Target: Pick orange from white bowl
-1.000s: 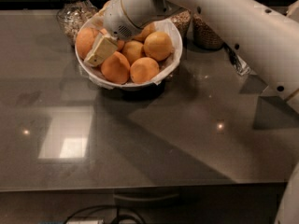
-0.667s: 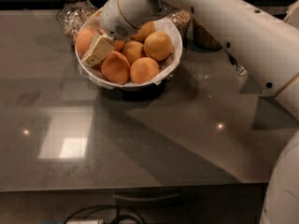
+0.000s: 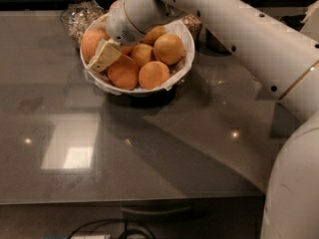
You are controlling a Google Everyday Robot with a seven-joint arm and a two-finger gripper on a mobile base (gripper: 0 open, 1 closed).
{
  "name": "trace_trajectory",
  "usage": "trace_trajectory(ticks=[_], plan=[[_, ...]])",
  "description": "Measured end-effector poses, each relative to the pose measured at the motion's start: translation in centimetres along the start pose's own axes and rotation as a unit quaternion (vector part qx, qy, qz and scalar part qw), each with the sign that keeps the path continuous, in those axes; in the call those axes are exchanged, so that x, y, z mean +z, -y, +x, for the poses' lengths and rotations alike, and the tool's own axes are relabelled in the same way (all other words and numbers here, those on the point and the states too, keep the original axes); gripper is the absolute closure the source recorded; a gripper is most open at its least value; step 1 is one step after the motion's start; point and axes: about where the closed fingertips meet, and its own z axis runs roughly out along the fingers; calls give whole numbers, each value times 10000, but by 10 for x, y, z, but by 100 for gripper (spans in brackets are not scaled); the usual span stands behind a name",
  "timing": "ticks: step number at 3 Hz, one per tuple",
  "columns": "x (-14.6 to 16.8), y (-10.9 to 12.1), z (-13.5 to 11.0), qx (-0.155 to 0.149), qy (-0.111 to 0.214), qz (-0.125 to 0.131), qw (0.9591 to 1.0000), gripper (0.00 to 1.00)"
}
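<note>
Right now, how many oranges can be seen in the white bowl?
8 oranges: one at left by the gripper, two in front, one at right, two in the middle, two partly hidden by the arm. The arm may hide more.

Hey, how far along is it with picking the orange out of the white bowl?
Done: the end effector is down inside the white bowl, right against the biggest orange. In hand: getting hold of it. Left: lifting the orange clear; it sits in the bowl among the other oranges.
</note>
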Motion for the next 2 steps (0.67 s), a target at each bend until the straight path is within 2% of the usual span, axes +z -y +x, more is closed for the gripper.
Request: trace_trajectory(ticks=[1,2], plan=[[6,2,6,71,20,-64,10000,38],[7,2,7,103,54,-111,9999,58]])
